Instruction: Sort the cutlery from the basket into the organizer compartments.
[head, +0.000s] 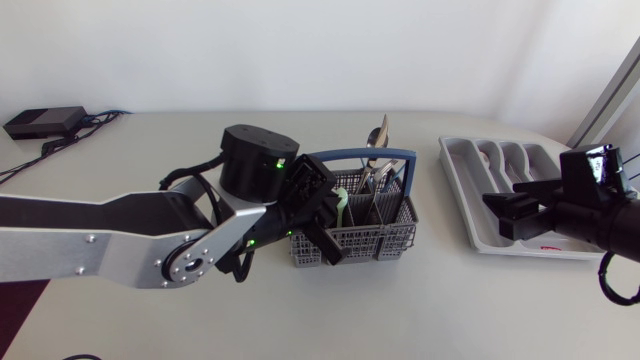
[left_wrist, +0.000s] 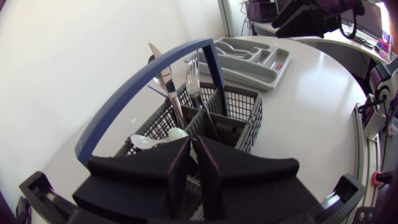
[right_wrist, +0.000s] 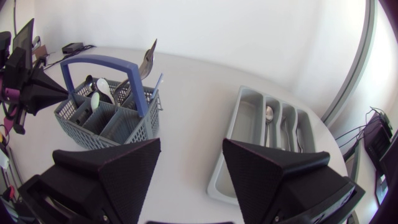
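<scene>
1. Grey mesh basket (head: 360, 243) sits mid-table. The organizer (head: 458, 195) lies at its 3 o'clock, well apart.
2. Left gripper (head: 322, 222) is at the basket's 9 o'clock end. Its fingers are nearly pressed together and seem to pinch a pale spoon (left_wrist: 177, 133) standing upright, though the contact is partly hidden.
3. Right gripper (head: 505, 215) is spread and empty. It hovers over the organizer's 6 o'clock rim and is the nearer arm there.
4. Count: one basket and one organizer holding several pieces of metal cutlery (right_wrist: 268, 114). In the basket are one knife (left_wrist: 163, 71), one fork (left_wrist: 193, 71), one metal spoon and two pale spoons.
</scene>
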